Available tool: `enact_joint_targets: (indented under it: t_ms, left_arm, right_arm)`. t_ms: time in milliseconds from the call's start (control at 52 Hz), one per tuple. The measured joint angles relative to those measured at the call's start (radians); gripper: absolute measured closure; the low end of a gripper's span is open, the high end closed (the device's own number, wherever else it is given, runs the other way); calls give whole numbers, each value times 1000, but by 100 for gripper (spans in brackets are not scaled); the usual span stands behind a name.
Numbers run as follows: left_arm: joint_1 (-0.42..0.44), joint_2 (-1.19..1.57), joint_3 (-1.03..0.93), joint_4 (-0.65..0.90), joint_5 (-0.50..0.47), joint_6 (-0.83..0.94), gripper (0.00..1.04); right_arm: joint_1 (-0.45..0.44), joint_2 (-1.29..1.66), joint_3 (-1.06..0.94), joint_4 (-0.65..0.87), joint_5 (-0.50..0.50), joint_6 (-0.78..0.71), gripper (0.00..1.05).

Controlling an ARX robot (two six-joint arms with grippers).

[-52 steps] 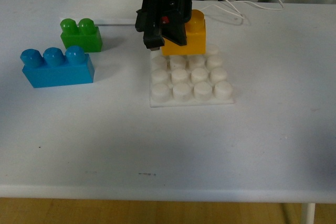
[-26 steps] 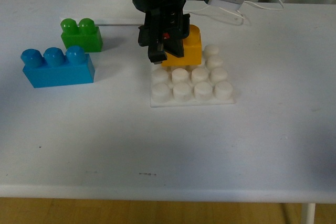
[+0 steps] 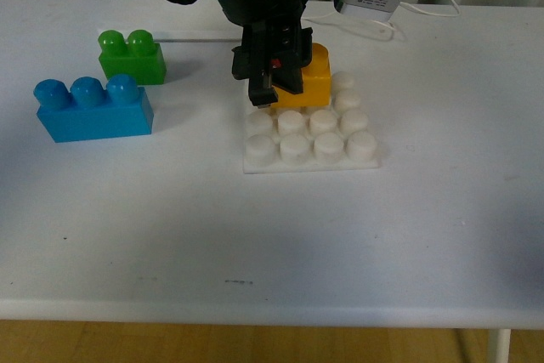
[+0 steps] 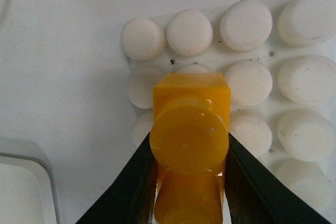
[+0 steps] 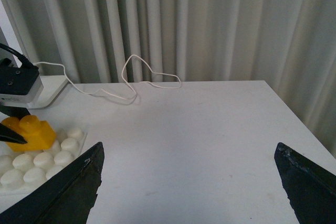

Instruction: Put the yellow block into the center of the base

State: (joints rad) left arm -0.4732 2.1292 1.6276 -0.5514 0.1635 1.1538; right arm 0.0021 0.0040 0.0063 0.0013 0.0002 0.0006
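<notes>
Task thing: the yellow block [image 3: 316,82] hangs over the far-left part of the base [image 3: 310,163], hiding studs in the two far rows.
Left gripper: the left gripper [image 3: 276,91] is closed onto the yellow block's two long sides; in the left wrist view both dark fingers [image 4: 137,182] press against it, with one round top stud facing the camera.
Right gripper: the right gripper [image 5: 189,187] is spread wide and holds nothing. It is well to the right of the base, above bare table [image 3: 255,235].
Done so far: the block is picked up and brought to the base, and it sits low over the studs.
Height: whether its underside touches the studs or floats just above them cannot be told from these views.
Alignment: in the front view the two near rows of studs and the right column are all uncovered. The block therefore looks to be far and left of the middle four studs, though its height may skew that reading.
Left to do: probably a small shift toward the near side, then a straight press down until the block seats, then letting go.
Risk: a press that is off the stud grid could tilt the block or slide the light base.
Other things: the green brick [image 3: 132,57] and the blue brick [image 3: 93,106] stand well to the left of the base and take no part in this step.
</notes>
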Motion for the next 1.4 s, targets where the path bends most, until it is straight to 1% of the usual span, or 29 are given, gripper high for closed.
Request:
enact_joint_targets:
  t_ms: [481, 981, 1231, 1250, 1308, 1365, 1385, 1404]
  left_arm:
    - [-2, 40, 13, 5, -2, -13, 74]
    - [-13, 58, -35, 82, -7, -15, 74]
    - [-10, 32, -36, 84, -5, -18, 74]
    - [-9, 27, -35, 79, -7, -21, 72]
    - [-8, 18, -35, 74, -17, -13, 58]
    - [-7, -2, -35, 72, -16, -8, 48]
    - [-7, -20, -35, 72, -19, -6, 42]
    - [-8, -30, -35, 72, -22, -3, 40]
  right_arm:
    - [0, 0, 0, 0, 0, 0, 9]
    - [0, 0, 0, 0, 0, 0, 9]
    - [0, 0, 0, 0, 0, 0, 9]
    - [0, 0, 0, 0, 0, 0, 9]
    - [0, 0, 0, 0, 0, 0, 9]
    - [0, 0, 0, 0, 0, 0, 9]
    - [0, 0, 0, 0, 0, 0, 9]
    - [0, 0, 0, 0, 0, 0, 9]
